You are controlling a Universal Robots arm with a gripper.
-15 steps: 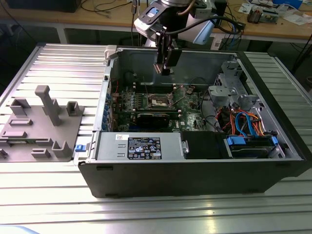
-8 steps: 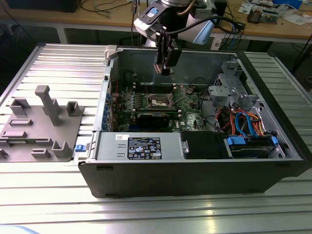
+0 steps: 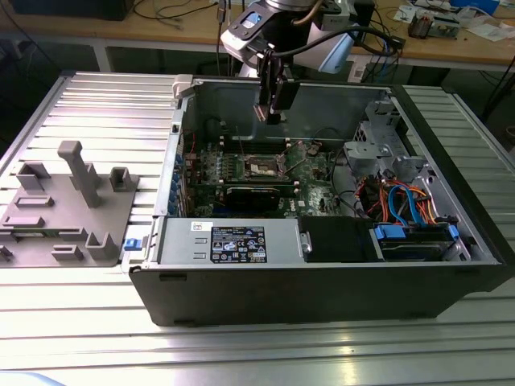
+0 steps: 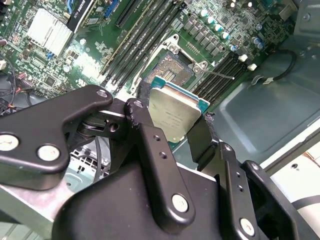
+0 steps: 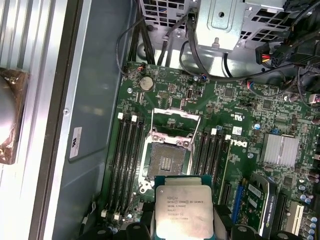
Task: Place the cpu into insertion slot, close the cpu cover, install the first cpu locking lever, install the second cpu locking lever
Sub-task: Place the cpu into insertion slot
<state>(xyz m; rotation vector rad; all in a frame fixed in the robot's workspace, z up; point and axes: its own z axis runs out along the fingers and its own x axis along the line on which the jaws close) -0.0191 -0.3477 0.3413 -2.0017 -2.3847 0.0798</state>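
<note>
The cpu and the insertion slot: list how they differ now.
The cpu is clamped in the gripper, clear of the motherboard; the insertion slot sits on it, empty. The cpu shows a smooth silver top; the insertion slot shows a dark contact field inside a metal rim. Both are square.

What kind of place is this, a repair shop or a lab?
Most likely a robotics lab or test cell. An open computer case lies on a slotted aluminium table, the gripper holds the cpu above the insertion slot, and a workbench strewn with cables stands behind.
</note>
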